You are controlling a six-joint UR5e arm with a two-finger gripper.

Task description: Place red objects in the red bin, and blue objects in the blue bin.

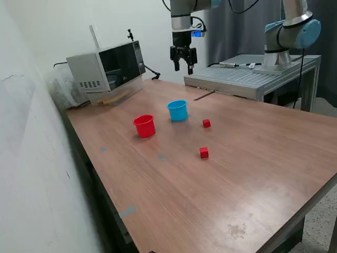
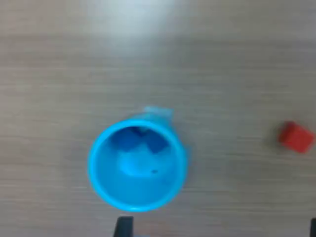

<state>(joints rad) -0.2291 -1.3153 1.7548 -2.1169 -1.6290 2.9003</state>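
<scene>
The light blue cup point(image 1: 178, 110) stands on the wooden table, with the red cup point(image 1: 144, 126) beside it towards the exterior view's left. In the wrist view, two dark blue cubes point(image 2: 132, 140) lie inside the blue cup point(image 2: 98, 168). Two red cubes lie on the table, one point(image 1: 206, 123) just to the exterior view's right of the blue cup and one point(image 1: 204, 153) nearer the front. One of them shows in the wrist view point(image 2: 296, 137). My gripper point(image 1: 183, 67) hangs high above the blue cup, open and empty. Two fingertips show at the edge of the wrist view.
A microwave point(image 1: 108, 66) stands at the table's back on the exterior view's left. A raised metal platform point(image 1: 247, 76) with a second arm point(image 1: 289, 31) is at the back right. A white wall runs along the left.
</scene>
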